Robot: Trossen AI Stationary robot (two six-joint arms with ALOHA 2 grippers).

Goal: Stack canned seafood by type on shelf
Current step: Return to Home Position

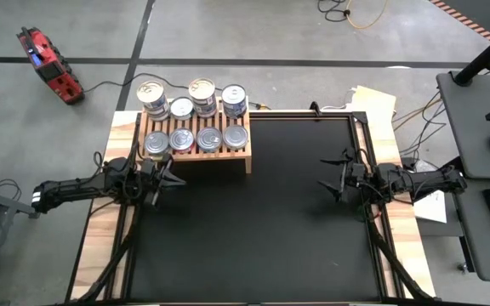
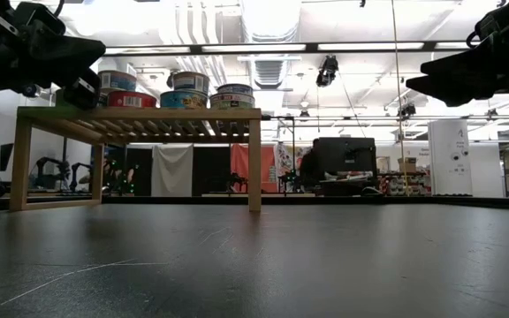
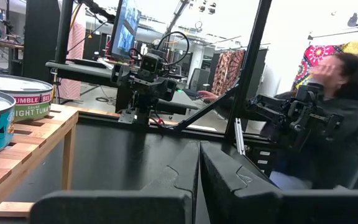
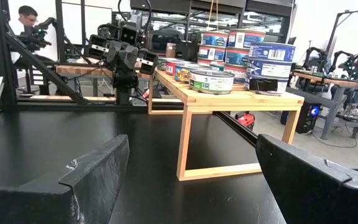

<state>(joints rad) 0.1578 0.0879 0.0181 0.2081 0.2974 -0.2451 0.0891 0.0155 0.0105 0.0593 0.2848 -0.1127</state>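
Right gripper (image 4: pixel 192 146) spread wide, empty, at right edge of mat (image 1: pixel 253 229) | left gripper (image 3: pixel 199 163) fingers nearly together, empty, just before shelf (image 1: pixel 228 155) | canned seafood (image 1: pixel 211 137) all on shelf, none loose on mat | stacking looks done; only homing left

Bright ceiling lights (image 2: pixel 263 46) glare overhead, seemingly backlighting the shelf (image 2: pixel 140 115).

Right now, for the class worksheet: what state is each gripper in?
Left gripper: jaws closed, holding nothing.
Right gripper: jaws open, holding nothing.
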